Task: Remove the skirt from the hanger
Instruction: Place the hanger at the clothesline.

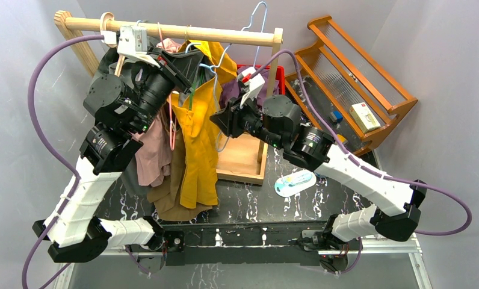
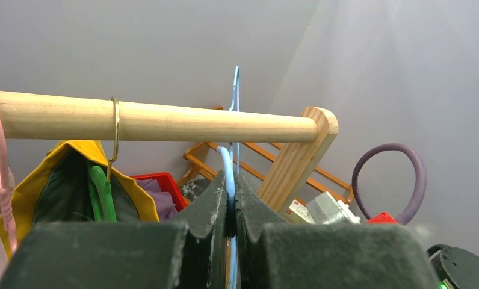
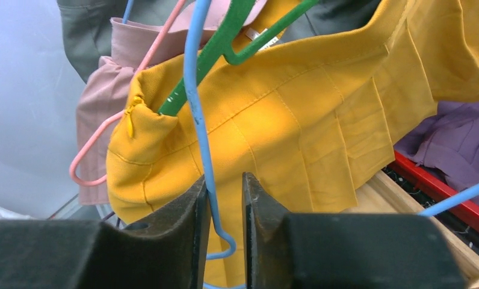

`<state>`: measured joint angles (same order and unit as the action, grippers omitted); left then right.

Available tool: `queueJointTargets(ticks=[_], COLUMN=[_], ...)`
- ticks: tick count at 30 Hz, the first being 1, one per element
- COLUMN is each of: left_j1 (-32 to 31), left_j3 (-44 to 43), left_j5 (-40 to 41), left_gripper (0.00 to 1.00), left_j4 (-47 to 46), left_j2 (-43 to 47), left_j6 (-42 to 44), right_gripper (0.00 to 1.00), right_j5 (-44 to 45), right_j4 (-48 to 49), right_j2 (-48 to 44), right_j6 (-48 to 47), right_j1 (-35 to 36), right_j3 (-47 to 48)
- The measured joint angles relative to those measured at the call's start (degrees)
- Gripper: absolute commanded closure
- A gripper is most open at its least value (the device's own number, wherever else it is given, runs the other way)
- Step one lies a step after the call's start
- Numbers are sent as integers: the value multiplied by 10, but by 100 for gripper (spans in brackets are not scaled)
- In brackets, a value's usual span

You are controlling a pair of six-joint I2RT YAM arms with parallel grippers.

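Little room: right end effector (image 3: 225,183) straddles blue hanger (image 3: 192,90) beside yellow skirt (image 3: 297,120).

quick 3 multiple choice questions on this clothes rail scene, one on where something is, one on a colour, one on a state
1. The mustard-yellow pleated skirt hangs on: A a green plastic hanger; B a wall hook; C a red clip.
2. The thin wire hanger in the left pincer is: A red; B light blue; C black.
3. The right pincer has its jaws: A parted, with the blue wire between them; B shut on the skirt's hem; C shut on nothing.

Answers:
1 A: the green arm runs into the skirt's waistband.
2 B: light blue wire shows clamped between the left fingers.
3 A: a gap shows beside the wire in the right wrist view.
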<state>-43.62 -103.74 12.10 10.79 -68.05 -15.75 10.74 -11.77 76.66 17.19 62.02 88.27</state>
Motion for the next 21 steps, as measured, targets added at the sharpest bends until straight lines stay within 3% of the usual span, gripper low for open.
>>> queueJointTargets(ticks=[2,5,8,11,14,21], left_j1=[0,0,0,0,0,0], left_j3=[0,0,0,0,0,3], left_j5=[8,12,13,14,9,-7], left_gripper=[100,100,97,76,47,2], left_j4=[0,2,9,10,7,-2], left_j2=[0,0,-2,-2,-1,13], left_j6=[-7,-14,-16,-19,-18,-1], right_gripper=[80,99,100,100,100,100], right_j5=[-2,-5,-20,-32,-57,-129], right_j4=[8,42,65,73,76,102], right_j2=[0,-6,-10,-10,-10,-19], right_j6=[7,24,41,63,97,160], right_j1=[1,2,5,6,-4,-36], right_j3=[-2,-26,-44,-47,-47,-58])
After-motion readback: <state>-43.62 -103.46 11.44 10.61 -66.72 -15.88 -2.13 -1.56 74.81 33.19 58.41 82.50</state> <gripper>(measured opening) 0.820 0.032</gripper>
